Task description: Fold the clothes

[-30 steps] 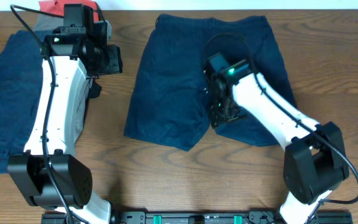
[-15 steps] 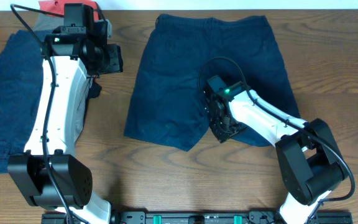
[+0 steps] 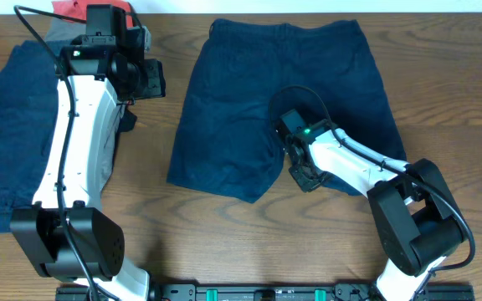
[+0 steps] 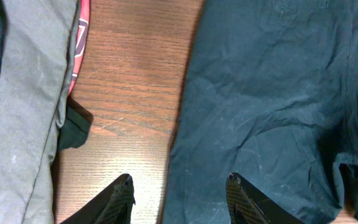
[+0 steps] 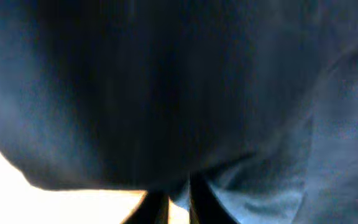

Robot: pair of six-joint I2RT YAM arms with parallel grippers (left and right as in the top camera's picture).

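Lying flat at the middle of the table (image 3: 224, 238), the navy shorts (image 3: 241, 100) have the waistband toward the far edge and both legs pointing at the robot, a layout that suits a first fold. The right gripper (image 3: 305, 174) sits low on the cloth at the inner hem of the leg on its own side, near the crotch seam. That is a sensible corner to pinch for carrying one leg across the other. Its wrist view is badly blurred and filled with dark blue fabric. The jaws there look almost closed, with a paler fold of cloth seemingly caught between them, so my reading is a pinch on the shorts, not certain. The left gripper (image 3: 151, 79) hangs well apart from this, above bare wood between the shorts and the pile (image 3: 11, 125) of other clothes at the left edge. Its jaws are about half open and hold nothing; it appears parked clear of the work. A grey garment (image 4: 23, 93) and a red garment (image 4: 82, 37) lie in that pile, presumably waiting their turn. Brands and writing: none readable; no tag, print or label shows on the shorts or on the waiting clothes in any view.
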